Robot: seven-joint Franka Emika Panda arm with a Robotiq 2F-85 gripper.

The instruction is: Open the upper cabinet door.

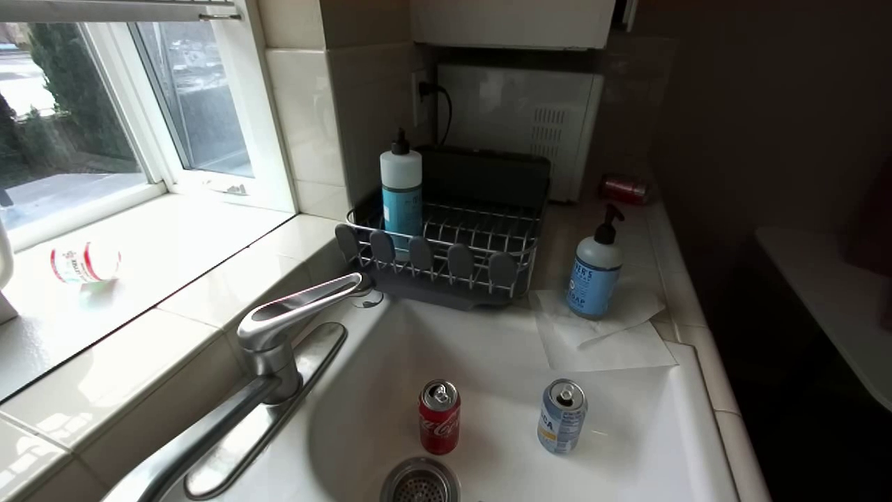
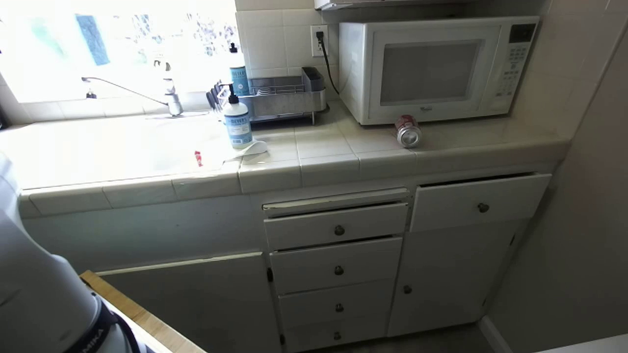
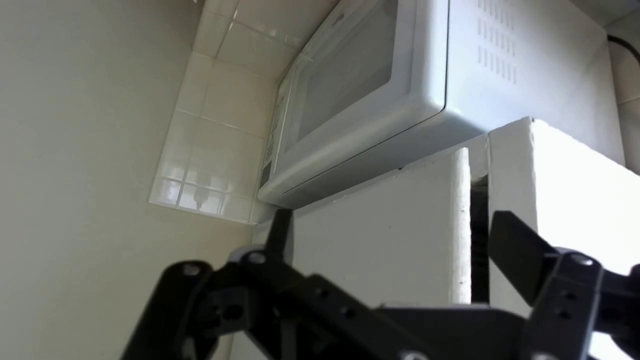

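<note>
Pretty dim away from the window (image 1: 139,104). Gripper (image 3: 393,227) spread wide, going by the wrist view, with nothing pinched in it as far as visible. One finger (image 3: 281,232) out over the face of the door (image 3: 385,240), the other just beside the gap, on the cabinet (image 3: 580,212) side. Can't tell about contact at either. So: door dead ahead of the gripper, free edge between the fingertips, running crosswise to the spread. Slightly ajar, not yet swung out. Upside down in that view, so really above the microwave (image 2: 431,73), toward the back edge of the bench (image 2: 324,142) at the microwave corner. Arm (image 2: 44,289) out past the front edge, toward the opposite end. Next, probably: get the cabinet-side finger into the gap, then pull. Might be tight.
</note>
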